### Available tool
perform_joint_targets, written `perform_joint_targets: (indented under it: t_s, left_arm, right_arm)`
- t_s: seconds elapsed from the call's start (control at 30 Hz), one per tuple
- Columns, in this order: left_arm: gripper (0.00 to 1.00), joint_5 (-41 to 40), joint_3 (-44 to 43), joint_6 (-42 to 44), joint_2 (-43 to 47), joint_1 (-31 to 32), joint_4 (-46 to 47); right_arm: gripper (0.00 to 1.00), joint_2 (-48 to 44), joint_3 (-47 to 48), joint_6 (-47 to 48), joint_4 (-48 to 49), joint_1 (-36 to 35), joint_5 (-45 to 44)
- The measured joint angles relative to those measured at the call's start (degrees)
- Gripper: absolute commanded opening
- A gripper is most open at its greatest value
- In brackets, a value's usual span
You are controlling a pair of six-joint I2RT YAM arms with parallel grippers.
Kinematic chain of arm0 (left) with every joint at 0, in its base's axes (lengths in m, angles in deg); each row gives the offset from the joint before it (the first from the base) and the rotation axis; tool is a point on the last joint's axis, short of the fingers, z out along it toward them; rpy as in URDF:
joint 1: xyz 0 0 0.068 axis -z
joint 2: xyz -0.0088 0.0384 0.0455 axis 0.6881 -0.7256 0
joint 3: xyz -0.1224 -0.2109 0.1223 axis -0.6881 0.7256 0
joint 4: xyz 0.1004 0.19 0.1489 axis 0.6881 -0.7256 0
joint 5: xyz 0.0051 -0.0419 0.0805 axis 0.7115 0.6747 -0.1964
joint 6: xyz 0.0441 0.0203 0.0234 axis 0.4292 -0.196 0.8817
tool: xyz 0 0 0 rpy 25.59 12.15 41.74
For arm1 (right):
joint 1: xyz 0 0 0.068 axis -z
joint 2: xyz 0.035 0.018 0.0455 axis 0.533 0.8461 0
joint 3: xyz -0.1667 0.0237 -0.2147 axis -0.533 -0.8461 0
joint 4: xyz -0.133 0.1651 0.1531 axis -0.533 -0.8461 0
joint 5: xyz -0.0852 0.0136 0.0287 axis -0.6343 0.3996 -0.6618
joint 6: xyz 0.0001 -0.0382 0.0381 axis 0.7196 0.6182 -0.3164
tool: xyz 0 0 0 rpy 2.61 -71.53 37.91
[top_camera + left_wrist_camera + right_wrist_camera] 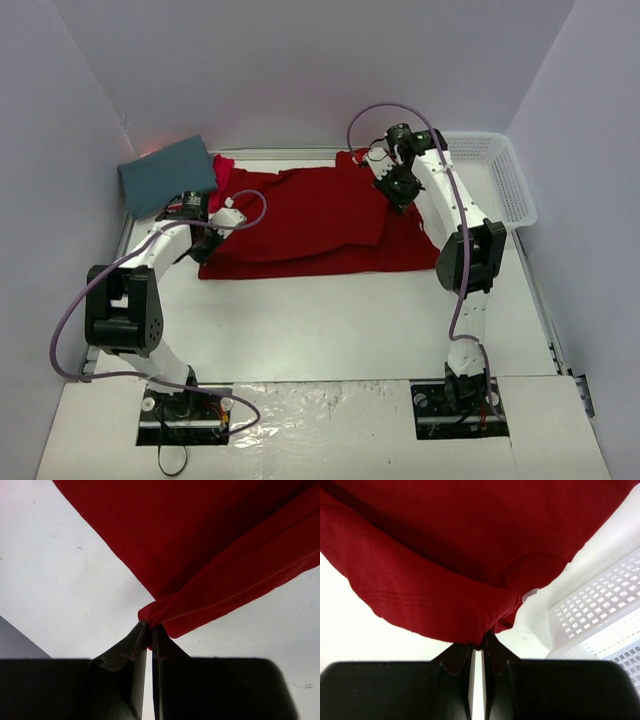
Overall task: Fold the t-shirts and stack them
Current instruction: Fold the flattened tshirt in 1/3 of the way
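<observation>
**Both pincers pinch the deep red t-shirt**

Your deep red t-shirt (310, 225) lies spread across the middle of the top view on the white counter (320, 320). It is partly folded, with one layer lying over another.

Your left pincer (149, 627) is pressed together on a bunched corner at the shirt's left edge. In the left wrist view, the fold runs from the tips toward the upper right.

Your right pincer (479, 642) is pinching a stitched edge at the shirt's upper right. It is near the white mesh basket (500, 175) in the upper right of the top view.

The slate-teal t-shirt (168, 175) sits folded in the upper left of the top view. A pinkish-red t-shirt (222, 172) shows at its right edge, touching the deep red one.
</observation>
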Motion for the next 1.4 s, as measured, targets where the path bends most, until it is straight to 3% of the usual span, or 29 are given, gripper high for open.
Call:
perform_joint_targets:
  t_s: [0.6,0.7,0.83,0.87,0.9,0.97,1.07,1.17,1.23,1.33,1.4]
  left_arm:
    - [0.06,-0.3,-3.7,0.2,-6.1,-0.2,1.6]
    - [0.11,-1.0,-3.7,0.1,-7.0,-0.2,2.5]
    - [0.26,-2.5,-3.7,-0.7,-7.1,-0.3,4.3]
    - [0.31,-2.7,-3.7,-0.8,-7.1,-0.3,4.6]
    - [0.33,-2.9,-3.8,-0.9,-7.1,-0.3,4.7]
    - [0.35,-3.1,-4.1,-1.2,-7.1,-0.3,4.7]
    - [0.38,-3.5,-4.7,-1.3,-7.1,-0.3,4.8]
    - [0.40,-3.9,-5.2,-1.3,-7.1,-0.3,4.7]
    - [0.42,-4.1,-5.6,-1.4,-7.1,-0.3,4.6]
    - [0.43,-4.1,-5.7,-1.6,-6.3,-0.3,4.2]
    - [0.44,-4.1,-5.7,-1.7,-5.0,-0.3,3.5]
  right_arm:
    - [0.00,7.8,5.6,0.0,-0.4,0.0,-0.1]
    - [0.00,9.7,6.8,0.0,-0.4,0.0,-0.3]
    - [0.00,12.5,8.7,-0.1,-0.1,0.1,-1.0]
    - [0.03,13.2,9.1,-0.2,0.0,0.1,-1.2]
    - [0.14,13.9,9.5,-0.2,0.2,0.2,-1.4]
    - [0.15,15.0,10.2,-0.5,0.7,0.3,-2.1]
    - [0.25,16.0,10.8,-0.8,2.3,0.4,-3.3]
    - [0.36,16.9,12.0,-1.3,3.8,0.4,-4.7]
    - [0.49,17.2,13.1,-1.9,5.3,0.4,-5.4]
    - [0.58,17.4,14.6,-2.4,7.2,0.5,-6.8]
    - [0.59,17.4,15.3,-2.8,9.1,0.5,-7.8]
